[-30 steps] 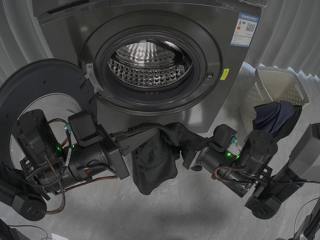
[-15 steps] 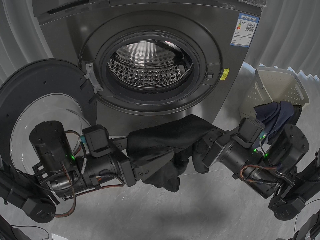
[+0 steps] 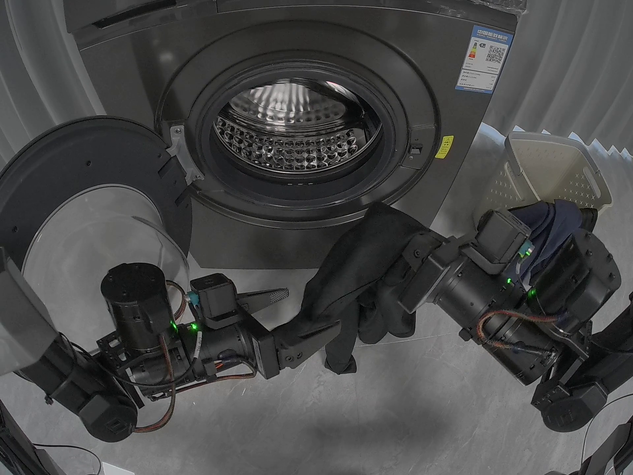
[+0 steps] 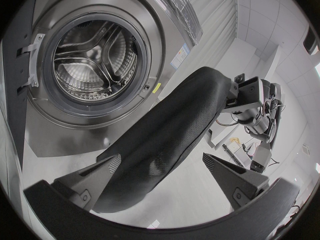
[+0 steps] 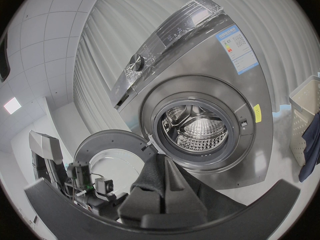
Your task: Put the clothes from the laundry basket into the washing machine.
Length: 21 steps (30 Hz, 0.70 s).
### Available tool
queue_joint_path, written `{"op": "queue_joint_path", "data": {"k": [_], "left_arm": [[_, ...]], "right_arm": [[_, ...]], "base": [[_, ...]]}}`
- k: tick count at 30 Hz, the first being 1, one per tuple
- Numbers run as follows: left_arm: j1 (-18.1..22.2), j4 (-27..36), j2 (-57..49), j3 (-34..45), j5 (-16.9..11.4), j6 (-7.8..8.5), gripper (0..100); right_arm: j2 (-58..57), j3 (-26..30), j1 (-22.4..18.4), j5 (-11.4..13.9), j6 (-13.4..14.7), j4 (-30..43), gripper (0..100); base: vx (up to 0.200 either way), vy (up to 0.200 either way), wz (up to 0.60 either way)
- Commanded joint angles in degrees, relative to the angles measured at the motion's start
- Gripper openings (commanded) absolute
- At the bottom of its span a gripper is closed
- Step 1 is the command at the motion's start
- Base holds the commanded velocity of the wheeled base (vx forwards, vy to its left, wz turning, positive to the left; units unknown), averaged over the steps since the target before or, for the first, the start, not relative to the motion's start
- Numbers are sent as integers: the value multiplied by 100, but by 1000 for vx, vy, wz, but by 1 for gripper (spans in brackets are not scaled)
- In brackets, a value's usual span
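Curtained corner under a panelled ceiling.
A pleated curtain (image 3: 573, 47) hangs in vertical folds across the back of the room. Below the curtain the floor (image 3: 409, 423) is smooth grey tile with thin joints. Above the curtain runs a ceiling (image 5: 50, 27) of square white panels, and well to one side of the curtain a square light panel (image 5: 12, 105) glows in it. Past the curtain's end stands a plain white wall (image 5: 65, 124).

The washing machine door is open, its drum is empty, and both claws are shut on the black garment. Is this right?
Not both. The left wrist view shows the left claw open, the black garment passing between its fingers; only the right claw is shut on it. The door is open and the drum empty.
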Motion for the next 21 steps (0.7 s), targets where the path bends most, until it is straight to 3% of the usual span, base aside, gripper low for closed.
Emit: {"op": "queue_joint_path", "data": {"k": [1,5,10,21], "left_arm": [[79,-628,760,29,5,11,100],[167,-1199,1269,64,23,161,100],[105,-1542,1533,196,14,205,100],[-176,-1542,1533,205,5,205,100]], "right_arm": [[20,-208,36,-8,2,-5,0],[20,-269,36,-16,2,-14,0],[38,-340,18,-131,2,-5,0],[117,-612,-44,-148,11,3,0]], "base": [[0,0,0],[0,0,0],[0,0,0],[0,0,0]]}}
